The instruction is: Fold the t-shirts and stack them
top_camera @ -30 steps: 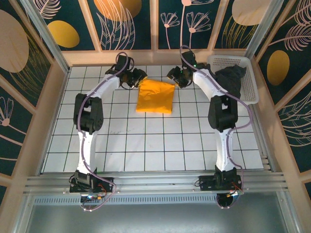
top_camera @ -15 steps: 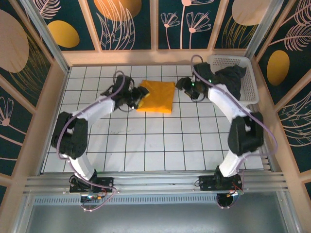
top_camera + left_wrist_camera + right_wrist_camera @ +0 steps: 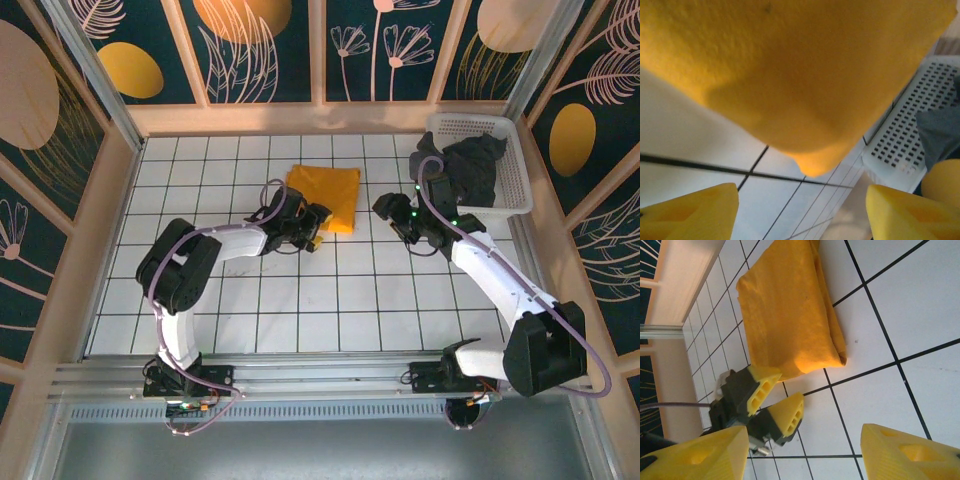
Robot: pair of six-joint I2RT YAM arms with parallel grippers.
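Folded bright orange-yellow cloth t-shirt (image 3: 326,197) lies flat on white tiled counter (image 3: 300,300), upper centre of top view. Crumpled dark charcoal grey t-shirt (image 3: 472,168) heaped in white plastic lattice basket (image 3: 512,175), upper right. At orange shirt's lower-left corner, left tool (image 3: 312,222), fingers spread, empty. Just right of shirt and apart from it, right tool (image 3: 390,210), part open, holding nothing.

In the left wrist view the orange-yellow t-shirt (image 3: 805,70) is a close blur running off the top and left edges, and the fingertips (image 3: 690,210) of the left gripper (image 3: 801,212) are cut by the bottom edge. The white basket (image 3: 900,140) and the charcoal grey t-shirt (image 3: 940,132) in it are clipped by the right edge. From above, the left gripper hides the orange-yellow t-shirt's near left corner.
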